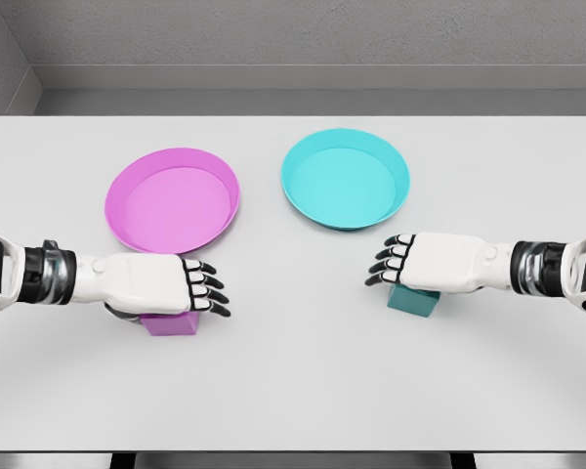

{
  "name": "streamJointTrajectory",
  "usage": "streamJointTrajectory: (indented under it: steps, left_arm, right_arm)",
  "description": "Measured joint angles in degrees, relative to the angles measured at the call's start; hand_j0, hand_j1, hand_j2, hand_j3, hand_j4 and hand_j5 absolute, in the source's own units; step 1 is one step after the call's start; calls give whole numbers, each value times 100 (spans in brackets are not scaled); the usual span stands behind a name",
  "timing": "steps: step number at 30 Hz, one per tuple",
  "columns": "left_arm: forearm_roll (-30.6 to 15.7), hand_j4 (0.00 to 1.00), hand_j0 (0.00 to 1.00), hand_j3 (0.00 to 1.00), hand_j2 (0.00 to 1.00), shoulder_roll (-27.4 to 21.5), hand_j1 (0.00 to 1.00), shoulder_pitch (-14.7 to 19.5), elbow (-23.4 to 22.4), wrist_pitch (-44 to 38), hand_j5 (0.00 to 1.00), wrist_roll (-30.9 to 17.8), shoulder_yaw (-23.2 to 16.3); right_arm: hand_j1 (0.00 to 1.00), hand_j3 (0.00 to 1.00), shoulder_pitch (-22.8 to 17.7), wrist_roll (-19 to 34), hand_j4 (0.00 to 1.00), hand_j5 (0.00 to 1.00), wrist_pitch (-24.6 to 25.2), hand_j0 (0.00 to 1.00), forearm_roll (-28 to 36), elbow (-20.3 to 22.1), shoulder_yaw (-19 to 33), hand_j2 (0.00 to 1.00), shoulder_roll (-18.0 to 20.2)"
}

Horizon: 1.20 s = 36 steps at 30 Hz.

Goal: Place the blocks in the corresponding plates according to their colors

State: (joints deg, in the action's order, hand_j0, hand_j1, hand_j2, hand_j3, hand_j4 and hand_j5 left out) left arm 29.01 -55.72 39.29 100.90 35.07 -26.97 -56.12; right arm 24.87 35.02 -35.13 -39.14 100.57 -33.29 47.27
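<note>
Table: white table, two plates on its far half.
Pink plate: left of centre, empty.
Cyan plate: right of centre, empty.
Pink block: on the table in front of the pink plate, partly under the left hand.
Teal block: on the table in front of the cyan plate, partly under the right hand.
Left hand: palm down over the pink block, fingers loosely extended; grip not confirmed.
Right hand: palm down over the teal block, fingers loosely extended; grip not confirmed.

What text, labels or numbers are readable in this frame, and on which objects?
None. No readable words, numbers, brands or signs anywhere in the head view.
Pink plate: plain, no marking.
Teal plate: plain, no marking.
Pink block and teal block: visible faces blank, mostly covered by the hands.
Left hand, right hand and table: no labels visible.
</note>
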Motion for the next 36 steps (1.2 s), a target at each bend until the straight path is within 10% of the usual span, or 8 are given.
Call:
streamJointTrajectory:
  steps: [19,36]
  left_arm:
    - [16,45,45,45,45,-40,45,61,-1,11,45,5,5]
    - [-362,41,41,41,41,-248,41,905,-720,9,41,15,520]
  right_arm:
    - [65,65,0,-29,65,65,18,65,-78,8,-3,65,34]
    - [66,66,369,-1,66,66,0,66,64,-122,52,66,-14]
